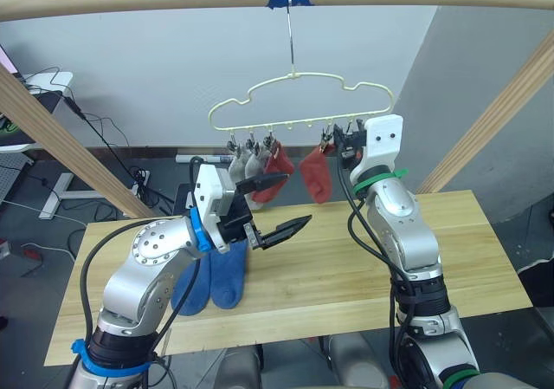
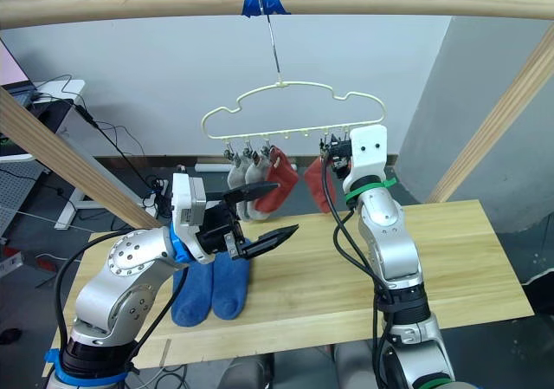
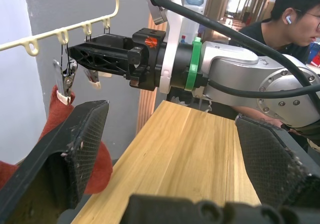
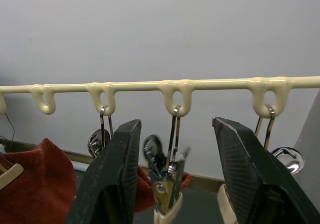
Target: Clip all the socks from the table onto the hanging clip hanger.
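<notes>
The left gripper hovered over the table with its jaws spread wide and empty, two blue socks lying flat just below and behind it. Beyond its fingertips the clip hanger held two grey socks and two red socks. The right gripper stood raised at the hanger's clip row, jaws parted around one metal clip without pinching it.

Clip hanger: cream bar across mid-frame, metal clips hanging below.
Right gripper: fingers spread, a clip between them.
Red sock: lower left.
</notes>
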